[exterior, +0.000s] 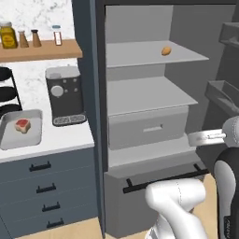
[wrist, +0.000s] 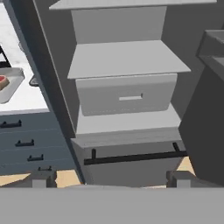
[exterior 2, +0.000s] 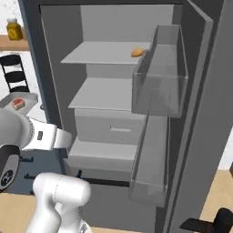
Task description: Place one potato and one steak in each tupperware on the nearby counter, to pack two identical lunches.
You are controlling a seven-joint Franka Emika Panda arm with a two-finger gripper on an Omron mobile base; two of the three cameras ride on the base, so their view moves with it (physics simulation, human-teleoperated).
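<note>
A brown potato lies on the upper shelf of the open fridge. On the white counter to the left stands a shallow grey tupperware with a red steak in it. My gripper is open, with its two fingertips wide apart and nothing between them. It faces the fridge's lower shelves and drawer, well below the potato and to the right of the tupperware. My white hand hangs in front of the fridge.
The fridge door stands open on the right with clear bins. A grey fridge drawer and a bottom drawer with a black bar handle lie ahead. A coffee machine stands on the counter, under a wooden shelf with bottles.
</note>
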